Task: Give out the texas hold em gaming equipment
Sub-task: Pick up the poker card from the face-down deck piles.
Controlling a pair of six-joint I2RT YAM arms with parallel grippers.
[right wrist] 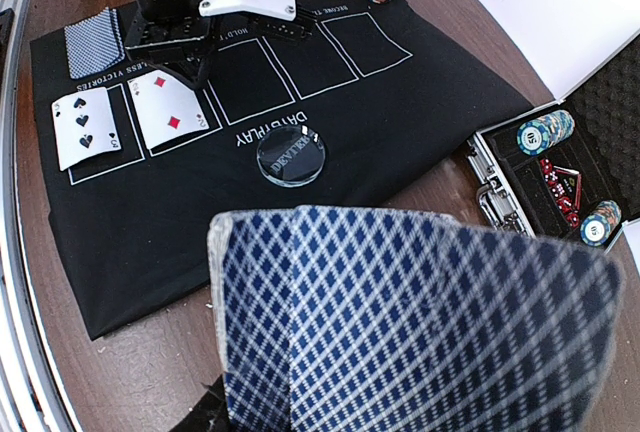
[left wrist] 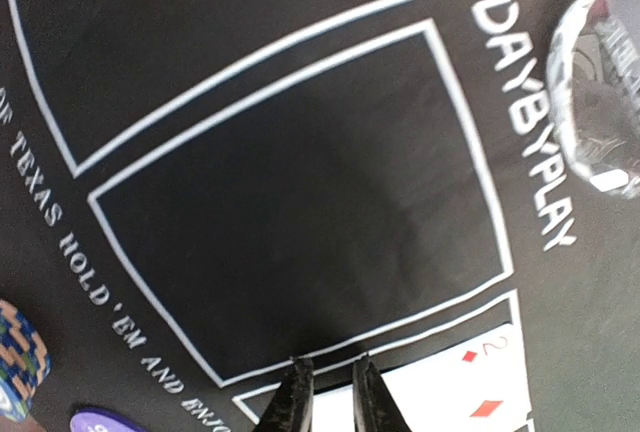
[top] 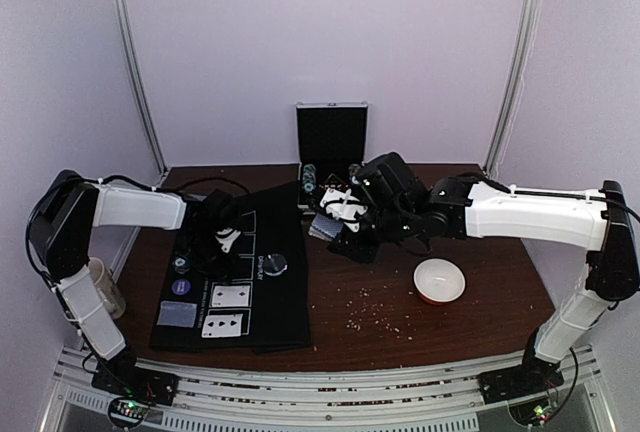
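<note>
The right gripper (top: 333, 222) is pinching a small stack of playing cards with blue-and-white diamond backs (right wrist: 400, 322) and holds it up in the air. It hangs over the brown wooden tabletop (top: 480, 322), just past the right edge of the black cloth game mat (top: 270, 322).

The next card's likely spot is the next empty white-lined box (right wrist: 245, 77) on the mat. It lies to the left of the right gripper, right beside the face-up white card with red diamonds (right wrist: 170, 107). A white card with black spades (right wrist: 85, 127) lies one box further along. Both lie with their long sides going left to right in the top view, so the new card should lie that way too.

The left gripper (left wrist: 330, 392) is much nearer that box. Its fingers are only a little apart and hold nothing. It hangs low by the diamonds card, so room is tight. The round clear glass dealer button (right wrist: 290, 155) sits just beside the boxes. The mat looks flat and soft.
</note>
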